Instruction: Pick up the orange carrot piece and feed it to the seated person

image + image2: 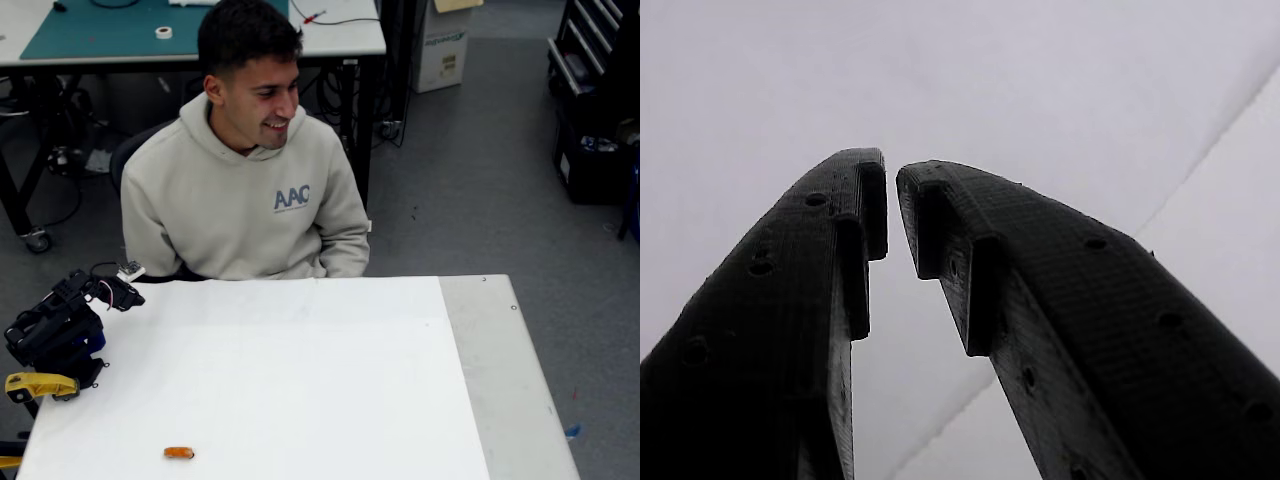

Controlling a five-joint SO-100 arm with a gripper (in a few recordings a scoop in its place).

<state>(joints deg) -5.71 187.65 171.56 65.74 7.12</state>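
Fixed view: the table [300,380] carries a white sheet that covers most of its top, with a bare grey strip along the right side. The orange carrot piece [179,453] lies flat on the white sheet near the lower left corner, close to the bottom edge of the picture, touching nothing else. The black arm [55,330] sits folded at the table's left edge, with a yellow part [38,384] low on its base. The tool [112,292] points toward the far side of the table, up and to the right in the picture; from here I cannot tell how its jaws stand. The carrot piece is well apart from the tool, lower in the picture and a little to its right. The seated person [250,190] is behind the table's far edge, in a light beige hoodie with blue "AAC" on the chest, head turned toward the picture's right.

Wrist view: the tool [890,195] shows 2 black fingers [790,300] over the plain white surface. The tips stand nearly together with only a narrow gap, and nothing is held between them.
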